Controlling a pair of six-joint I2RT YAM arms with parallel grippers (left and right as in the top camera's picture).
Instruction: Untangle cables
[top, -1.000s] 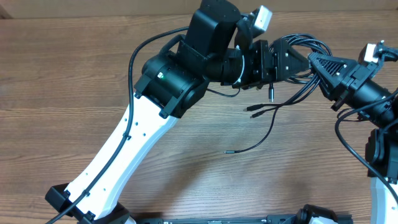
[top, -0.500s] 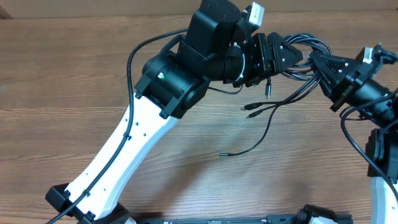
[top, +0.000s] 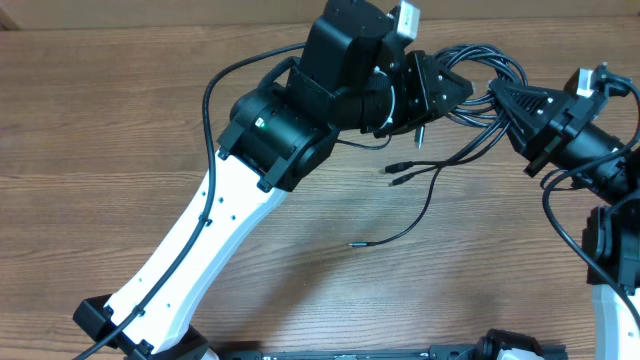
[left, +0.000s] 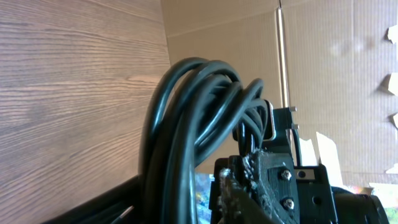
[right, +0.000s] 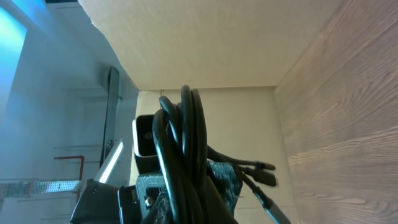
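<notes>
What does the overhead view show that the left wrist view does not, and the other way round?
Only overhead: the left gripper and right gripper facing each other at the cables, and loose plug ends trailing below. Only left wrist: the tall face of a cardboard wall behind the loops. Both: the cables' bunched black loops and the wooden table.

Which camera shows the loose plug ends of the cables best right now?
Overhead. The plug ends fan out from the cables, each one separate against the table. The left wrist view shows only the cables looped close up, with no plugs. The right wrist view shows loops and a couple of plugs, small and dark.
</notes>
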